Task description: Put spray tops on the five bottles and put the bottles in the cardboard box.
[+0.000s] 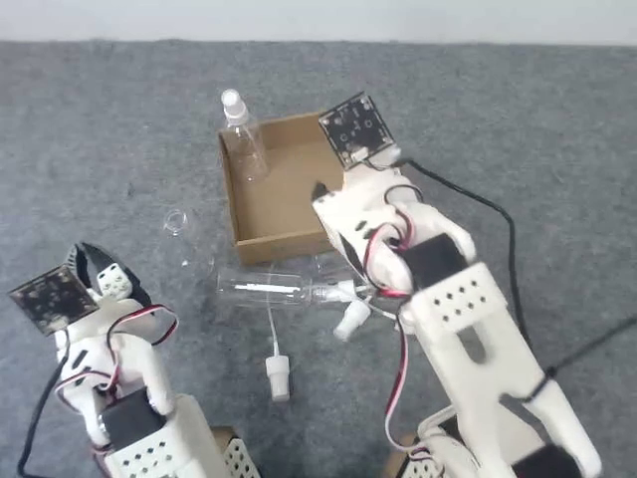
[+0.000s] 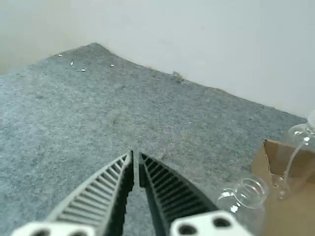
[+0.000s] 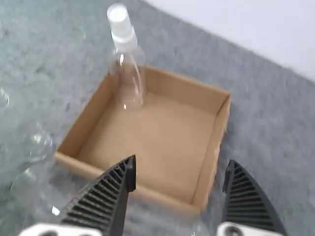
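The cardboard box (image 1: 299, 237) lies open at the table's centre. A clear bottle with a white spray top (image 1: 244, 134) stands in its far left corner, also seen in the right wrist view (image 3: 125, 73). My right gripper (image 3: 180, 169) hangs open and empty over the box (image 3: 216, 132), near its right side (image 1: 328, 204). A topless bottle (image 1: 177, 223) stands on the carpet left of the box. Clear bottles (image 1: 274, 289) lie in front of the box, with two loose spray tops (image 1: 350, 321) (image 1: 278, 376) beside them. My left gripper (image 2: 136, 158) is shut and empty, raised over the table at the left (image 1: 92, 261).
Grey carpet covers the table, and a white wall runs along its far edge. Black cables (image 1: 498, 214) trail off to the right of the right arm. The topless bottle (image 2: 243, 196) and the box (image 2: 283, 206) sit off to one side of my left gripper.
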`<action>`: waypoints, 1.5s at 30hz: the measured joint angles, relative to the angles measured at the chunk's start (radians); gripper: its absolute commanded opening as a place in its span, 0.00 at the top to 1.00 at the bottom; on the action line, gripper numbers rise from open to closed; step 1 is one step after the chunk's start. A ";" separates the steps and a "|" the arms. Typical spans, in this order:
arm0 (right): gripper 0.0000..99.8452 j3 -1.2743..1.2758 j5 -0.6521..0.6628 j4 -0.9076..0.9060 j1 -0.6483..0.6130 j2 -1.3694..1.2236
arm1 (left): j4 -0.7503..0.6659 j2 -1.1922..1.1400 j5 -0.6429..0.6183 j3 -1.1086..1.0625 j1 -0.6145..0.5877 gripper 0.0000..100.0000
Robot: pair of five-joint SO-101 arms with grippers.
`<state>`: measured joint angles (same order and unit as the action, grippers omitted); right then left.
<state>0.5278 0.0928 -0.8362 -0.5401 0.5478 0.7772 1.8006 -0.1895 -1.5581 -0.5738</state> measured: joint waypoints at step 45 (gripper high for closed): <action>0.77 0.023 -0.437 -0.566 0.226 -0.114 | 0.000 0.000 -0.005 -0.011 0.002 0.98</action>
<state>0.5508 -0.3445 -1.4024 -0.3145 0.4342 0.7772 1.8006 -0.1941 -1.5689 -0.5723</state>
